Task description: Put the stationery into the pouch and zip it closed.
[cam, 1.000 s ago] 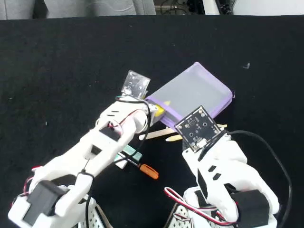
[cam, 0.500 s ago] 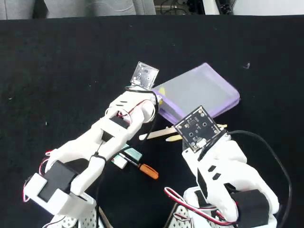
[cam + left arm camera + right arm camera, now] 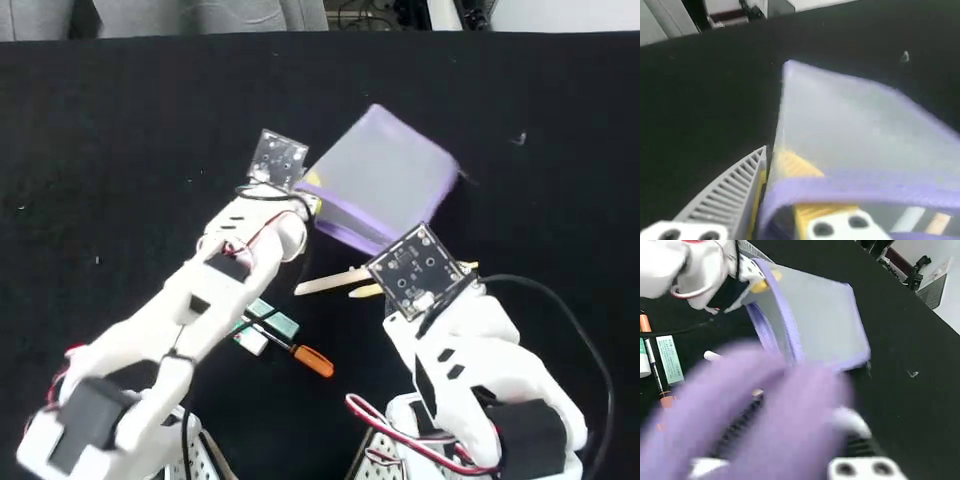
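Note:
The purple mesh pouch (image 3: 385, 175) is tilted up off the black table, its open rim toward the arms. My left gripper (image 3: 308, 205) is shut on the rim's corner (image 3: 790, 200), beside a yellow piece (image 3: 790, 165). My right gripper (image 3: 410, 250) sits under its camera board at the pouch's near edge, and the purple rim (image 3: 765, 405) lies blurred across its fingers, but it is slightly open and opening. Loose on the table are a pale stick (image 3: 330, 282), an orange-tipped pen (image 3: 300, 353) and a teal-and-white eraser (image 3: 272, 322).
The black table (image 3: 120, 120) has free room to the left, right and behind the pouch. The stationery lies between the two arm bases. Grey chairs and cables stand beyond the far edge.
The left gripper moved slightly forward and left, then shut on the pouch's corner. The pouch swung round and tilted upward. The right arm and the loose stationery stayed put.

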